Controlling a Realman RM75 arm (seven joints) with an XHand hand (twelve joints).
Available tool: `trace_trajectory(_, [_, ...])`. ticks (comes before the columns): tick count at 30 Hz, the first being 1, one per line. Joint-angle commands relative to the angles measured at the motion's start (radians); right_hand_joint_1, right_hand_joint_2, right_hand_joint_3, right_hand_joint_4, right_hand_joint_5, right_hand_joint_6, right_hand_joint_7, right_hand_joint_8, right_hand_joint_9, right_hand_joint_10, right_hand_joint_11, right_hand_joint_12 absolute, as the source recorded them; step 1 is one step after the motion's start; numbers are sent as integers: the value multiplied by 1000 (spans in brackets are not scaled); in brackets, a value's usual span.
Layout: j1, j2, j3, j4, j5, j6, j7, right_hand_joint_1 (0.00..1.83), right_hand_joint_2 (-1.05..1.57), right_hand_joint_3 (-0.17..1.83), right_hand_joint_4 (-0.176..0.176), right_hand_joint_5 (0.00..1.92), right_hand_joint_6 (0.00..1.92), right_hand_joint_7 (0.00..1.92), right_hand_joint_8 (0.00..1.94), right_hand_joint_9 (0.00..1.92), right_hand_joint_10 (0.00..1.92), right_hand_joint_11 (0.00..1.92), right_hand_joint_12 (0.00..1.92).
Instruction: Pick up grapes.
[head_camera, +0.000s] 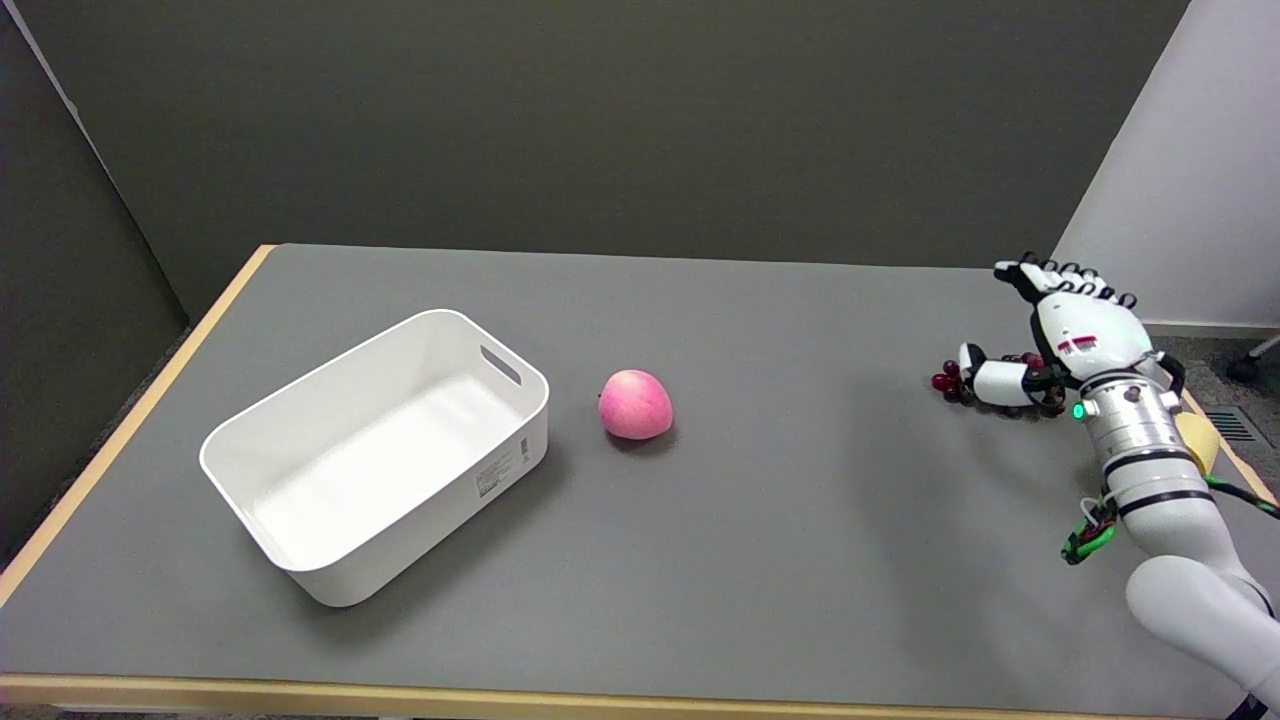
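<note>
grapes (950, 383) mostly hidden behind right hand (1070, 340)

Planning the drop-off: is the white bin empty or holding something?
Empty: the white bin shows only its bare white floor; the apple lies outside it.

Right arm (1165, 500) enters from the lower right corner of the head view and rises toward the table's right edge. White upper segment, then a silver wrist section with black bands and a lit green indicator. Green and red wiring hangs loose at the forearm's left side. Right hand (1075, 340) sits at the end of the wrist, back of the palm facing the camera. Fingers (1065, 272) extend up and away, slightly apart. Thumb (995, 382) reaches out to the left, low, separate from the fingers. Contact under the palm cannot be determined.
</note>
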Motion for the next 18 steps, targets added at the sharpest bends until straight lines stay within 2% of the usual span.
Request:
trace_trajectory(1, [-12,1,-25,-106,109,-32,-44,683,600,985,6,217,458,276,400,160,720,105,1233])
trace_trajectory(18, [35,14,-48,-158,121,-106,-44,689,596,988,5,216,460,253,380,138,704,96,1219])
